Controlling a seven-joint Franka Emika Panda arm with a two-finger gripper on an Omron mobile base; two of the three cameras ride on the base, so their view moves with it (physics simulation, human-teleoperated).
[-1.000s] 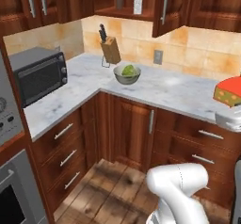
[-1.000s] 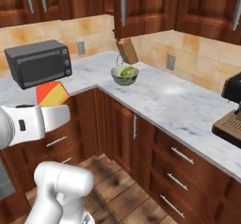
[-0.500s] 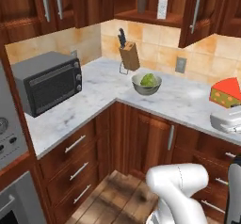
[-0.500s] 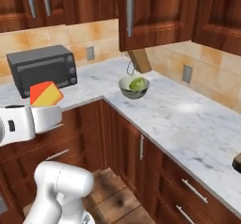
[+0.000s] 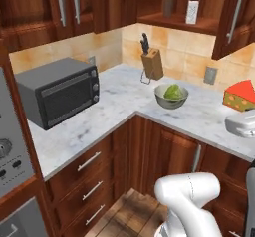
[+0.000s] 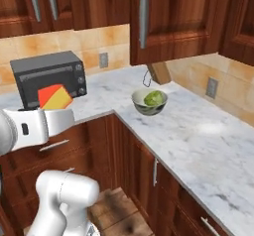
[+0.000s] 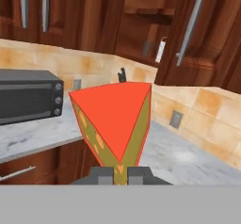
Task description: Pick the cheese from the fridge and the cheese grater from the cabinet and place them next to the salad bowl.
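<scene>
Cheese (image 7: 115, 119) is pinched by its tip in gripper (image 7: 120, 173); could be dropped short of salad bowl (image 5: 171, 96).

Pretty clearly a home kitchen: dark wood cabinets (image 5: 74, 12) wrap a marble corner counter (image 5: 114, 101), with a microwave (image 5: 57, 94) left of the knife block (image 5: 151, 64) there.

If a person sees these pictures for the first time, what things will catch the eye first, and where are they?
First comes the cheese, a bright red and orange wedge held in the shut gripper, up close in the hand view. Next is the salad bowl with its green lettuce, on the marble counter near the inner corner. The black microwave stands to the left on that counter.
</scene>
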